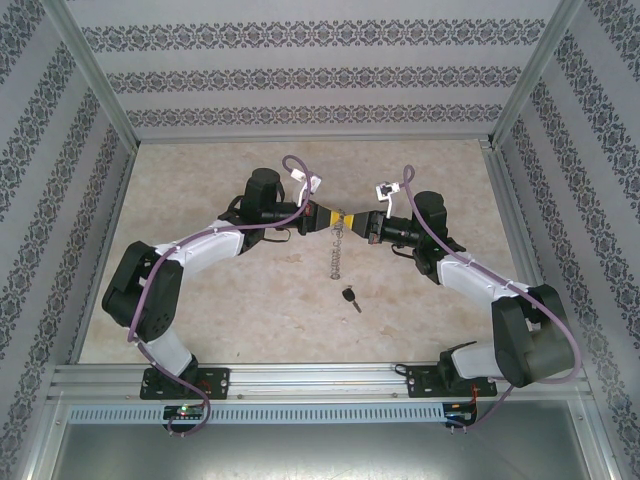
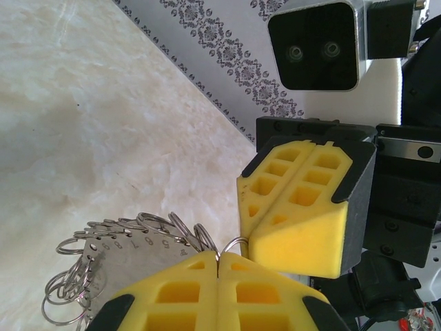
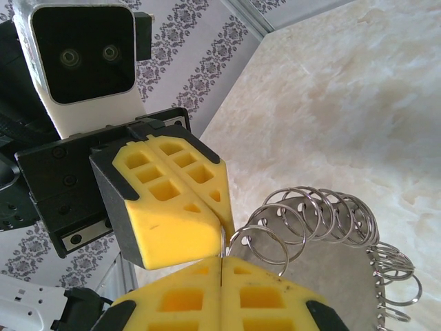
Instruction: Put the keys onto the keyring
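Both arms meet tip to tip over the middle of the counter. The left gripper is pinched together on the thin wire of the keyring. The right gripper is clamped on that same wire from the other side, with the yellow pads almost touching. The keyring hangs below them, its small rings fanned out. The black-headed key lies on the counter nearby, toward the arm bases, apart from both grippers.
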